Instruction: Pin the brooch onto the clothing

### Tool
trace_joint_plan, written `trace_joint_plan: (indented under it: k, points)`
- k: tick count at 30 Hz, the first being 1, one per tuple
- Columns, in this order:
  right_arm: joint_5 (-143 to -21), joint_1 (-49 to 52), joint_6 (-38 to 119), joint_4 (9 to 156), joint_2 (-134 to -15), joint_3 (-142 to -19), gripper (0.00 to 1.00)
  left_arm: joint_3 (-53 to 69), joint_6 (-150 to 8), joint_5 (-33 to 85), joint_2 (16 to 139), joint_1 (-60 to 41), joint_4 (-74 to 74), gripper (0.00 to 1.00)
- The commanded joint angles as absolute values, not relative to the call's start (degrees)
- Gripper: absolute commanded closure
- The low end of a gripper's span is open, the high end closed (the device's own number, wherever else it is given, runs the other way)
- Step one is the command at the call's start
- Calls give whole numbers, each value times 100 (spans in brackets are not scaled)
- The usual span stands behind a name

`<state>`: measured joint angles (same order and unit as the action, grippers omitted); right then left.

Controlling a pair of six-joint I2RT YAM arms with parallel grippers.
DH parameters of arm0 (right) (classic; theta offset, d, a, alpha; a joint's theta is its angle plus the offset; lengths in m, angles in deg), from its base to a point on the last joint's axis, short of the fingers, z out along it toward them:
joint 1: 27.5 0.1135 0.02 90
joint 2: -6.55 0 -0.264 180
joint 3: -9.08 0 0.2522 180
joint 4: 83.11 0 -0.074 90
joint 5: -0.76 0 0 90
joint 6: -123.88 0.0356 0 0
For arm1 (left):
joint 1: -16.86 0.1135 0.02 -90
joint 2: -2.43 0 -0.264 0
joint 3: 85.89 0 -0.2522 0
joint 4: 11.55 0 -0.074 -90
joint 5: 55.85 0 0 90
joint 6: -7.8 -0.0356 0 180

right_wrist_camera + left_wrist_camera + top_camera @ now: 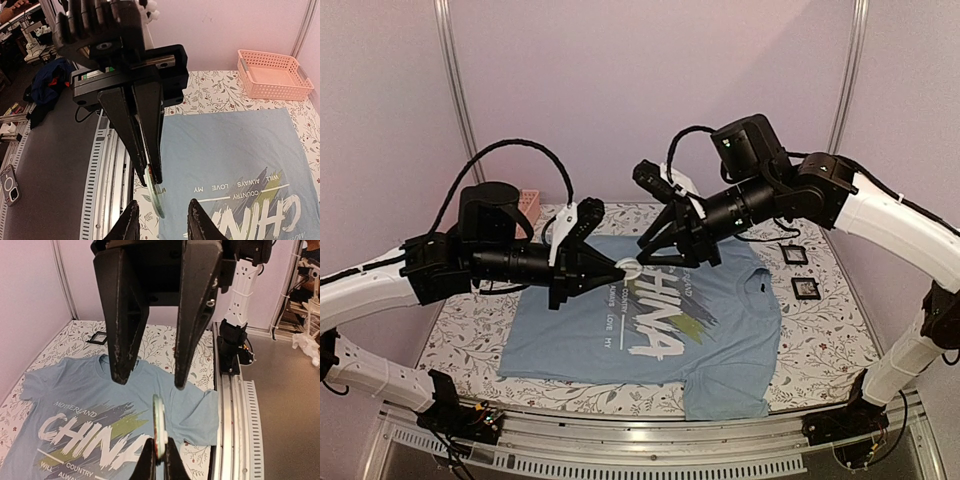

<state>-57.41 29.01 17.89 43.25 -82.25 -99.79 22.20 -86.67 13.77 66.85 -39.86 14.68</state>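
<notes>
The light blue T-shirt [720, 330] with the white "CHINA" print lies flat on the flowered table; it also shows in the left wrist view [75, 385] and the right wrist view [235, 150]. My left gripper [620, 268] is shut on the rim of the small round brooch [629, 268] and holds it edge-on above the shirt's print. The brooch shows between my left fingertips [158, 427] and in the right wrist view [157, 195]. My right gripper [658, 255] is open, its fingers [131, 225] on either side of the brooch without touching it.
A pink basket [529, 205] stands at the table's far left corner. Two small black square frames [793, 254] lie on the table to the right of the shirt. A metal rail [650, 440] runs along the table's near edge.
</notes>
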Motion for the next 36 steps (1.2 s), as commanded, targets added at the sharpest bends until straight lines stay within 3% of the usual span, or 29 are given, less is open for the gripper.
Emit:
trace_joint_plan:
  k: [1, 17, 19, 25, 26, 28, 29, 32, 36]
  points:
    - [-5613, 2943, 1729, 4156, -8446, -10248, 69, 2085, -8725, 1463, 6693, -3911, 1550, 100]
    - [-5528, 3007, 1766, 4154, -8647, -10197, 93, 2147, -8722, 1405, 6703, -3907, 1443, 100]
    - [-5556, 3007, 1782, 4179, -8645, -10164, 100, 2153, -8737, 1357, 6707, -3911, 1393, 100]
    - [-5479, 3006, 1866, 4223, -8649, -10163, 100, 2179, -8716, 1346, 6685, -3909, 1382, 100]
    - [-5502, 3005, 1908, 4270, -8638, -10163, 100, 2206, -8686, 1389, 6642, -3897, 1310, 95]
    - [-5650, 2994, 2092, 4451, -8590, -10156, 100, 2367, -8486, 1793, 6450, -3890, 955, 56]
    - [-5732, 2986, 2207, 4662, -8556, -10135, 100, 2529, -8389, 1982, 6325, -3884, 713, 42]
    - [-5863, 2920, 2625, 5555, -8239, -9825, 100, 3077, -8172, 2234, 5855, -3829, -251, 31]
    - [-5597, 2902, 3500, 7342, -7543, -8791, 100, 3567, -7826, 2161, 5548, -3827, -1158, 33]
